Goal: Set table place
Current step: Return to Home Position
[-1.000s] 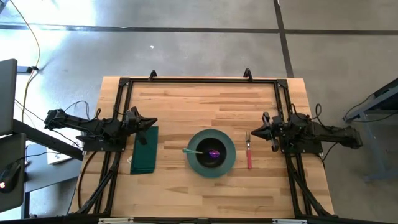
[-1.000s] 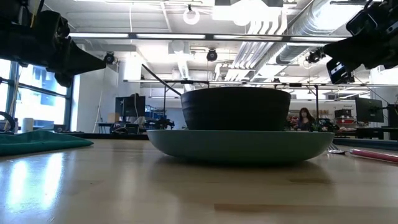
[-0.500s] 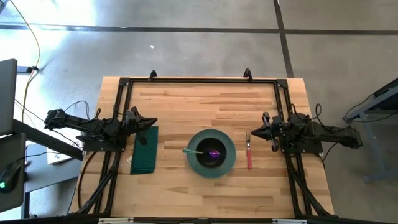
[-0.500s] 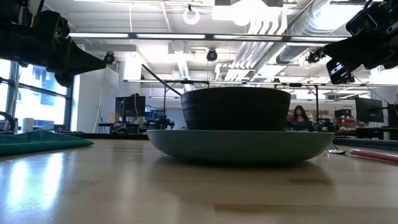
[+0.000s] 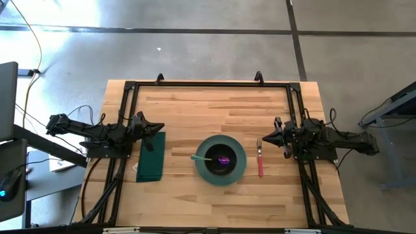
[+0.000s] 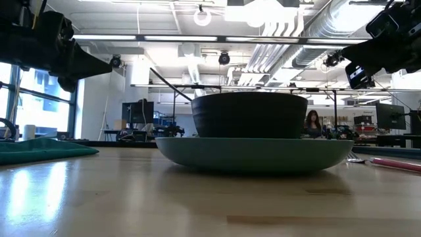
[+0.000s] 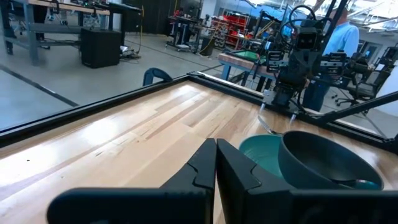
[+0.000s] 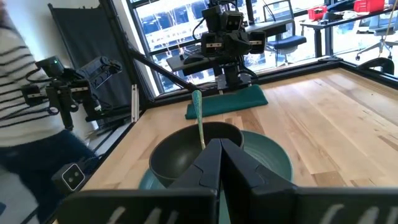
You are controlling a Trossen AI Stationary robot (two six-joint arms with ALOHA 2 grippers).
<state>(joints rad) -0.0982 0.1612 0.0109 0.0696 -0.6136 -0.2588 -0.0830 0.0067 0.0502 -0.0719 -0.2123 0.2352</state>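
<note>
Rectangular surface (image 5: 208,107) of light wood planks, black-framed, fills frame centre. Round teal plate (image 5: 242,170) carries a glossy black bowl (image 5: 216,166); slim red fork (image 5: 260,166) lies just right. Left jaws clenched at mid-left, right jaws clenched at mid-right.

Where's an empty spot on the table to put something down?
The biggest bare part of the table lies between the black rail and the plate. A smaller gap sits between the napkin and plate. It's crowded where the fork lies between the plate and the right pincer. The left pincer waits by the napkin.
</note>
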